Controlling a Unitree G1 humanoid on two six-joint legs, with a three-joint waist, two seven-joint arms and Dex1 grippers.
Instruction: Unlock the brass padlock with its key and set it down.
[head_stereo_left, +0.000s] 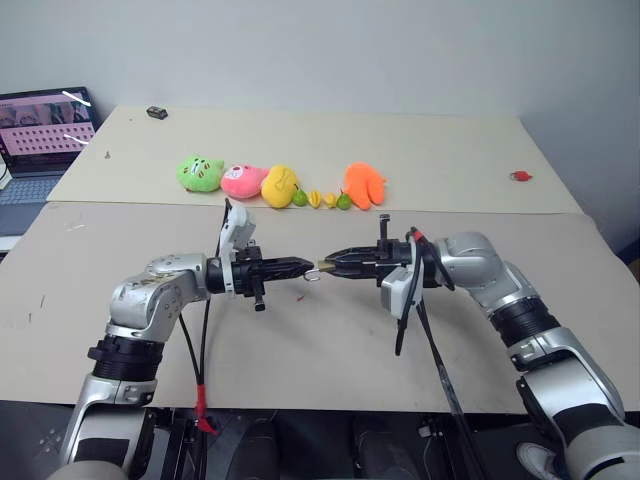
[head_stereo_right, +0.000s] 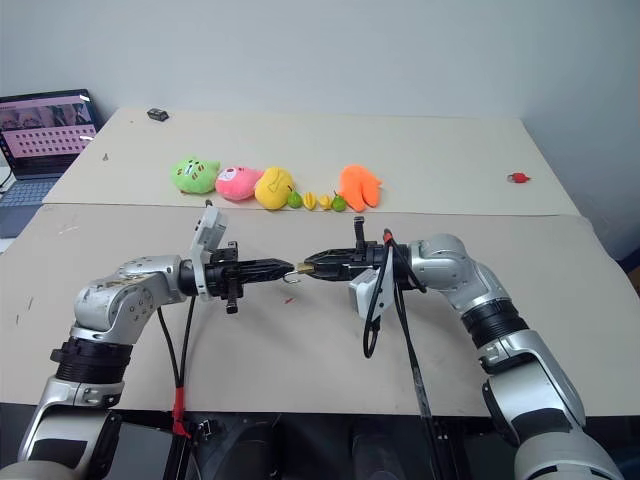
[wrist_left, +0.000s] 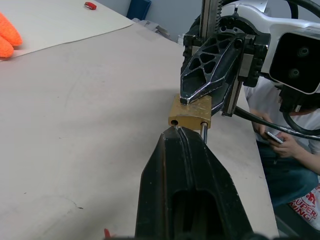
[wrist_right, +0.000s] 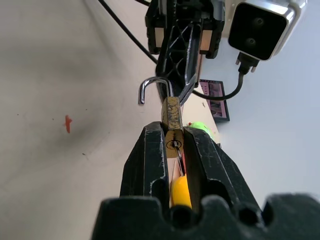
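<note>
Both arms meet tip to tip above the beige table (head_stereo_left: 330, 350), near its middle. Right end effector (wrist_right: 173, 142) pinches the brass padlock (wrist_right: 172, 116) by its body between both fingers; keyhole faces the wrist camera with the key (wrist_right: 178, 159), thin and dark here, seated in it. Silvery shackle (wrist_right: 152, 86) stands swung open, free end clear of the body. Left end effector (wrist_left: 179, 134) is pressed together, tip touching the padlock at the shackle leg. A row of plush toys (head_stereo_left: 282, 184) lies well behind; small red object (head_stereo_left: 519, 176) at far right.
</note>
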